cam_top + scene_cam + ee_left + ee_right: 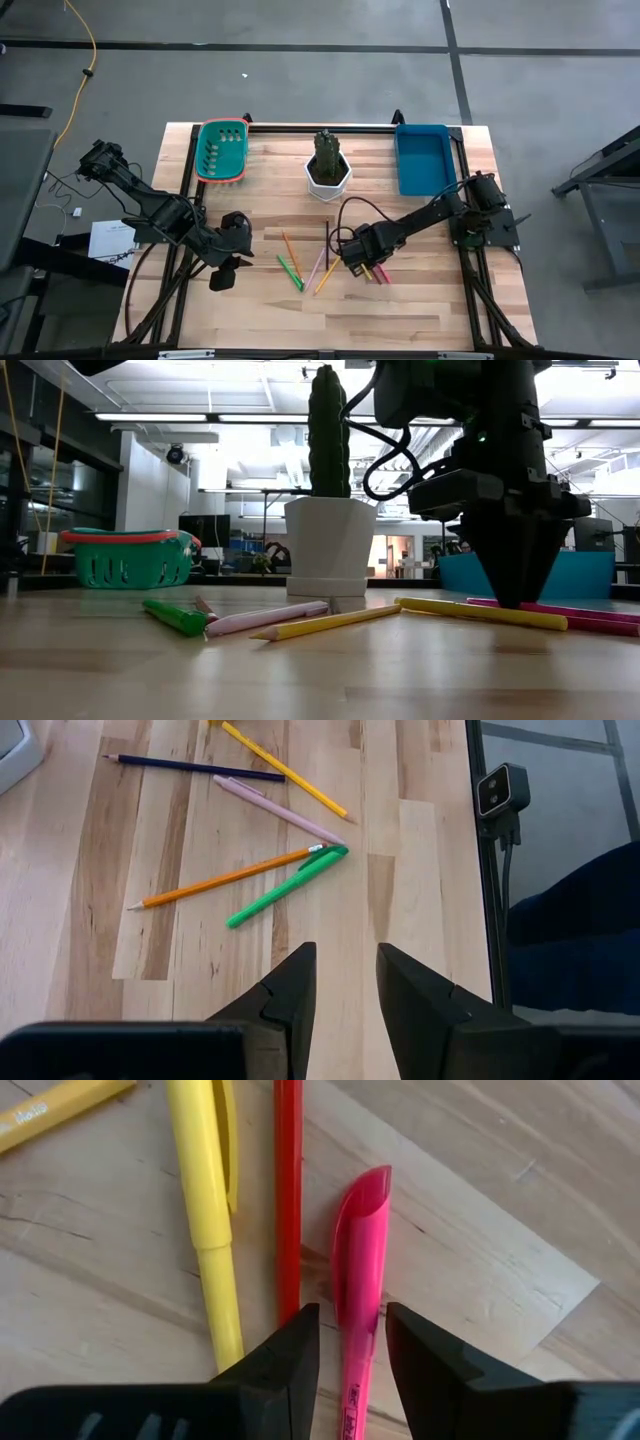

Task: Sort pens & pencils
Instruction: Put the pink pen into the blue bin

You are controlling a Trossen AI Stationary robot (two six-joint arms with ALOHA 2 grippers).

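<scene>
Pink pen (357, 1270) between parted right gripper (350, 1342) fingertips — left gripper (342, 982) apart.

The pens (291, 268) and pencils (327, 276) lie scattered mid-table, before the potted cactus (327, 160), between basket (222, 150) and tray (422, 158).

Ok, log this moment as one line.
right gripper: open, straddling pink pen | left gripper: open, idle, short of green pen | containers: nothing visible inside

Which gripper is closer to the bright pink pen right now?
Right. The right gripper is directly over the bright pink plastic pen, fingers straddling it. The left gripper waits across the table, beyond the green pen.
</scene>
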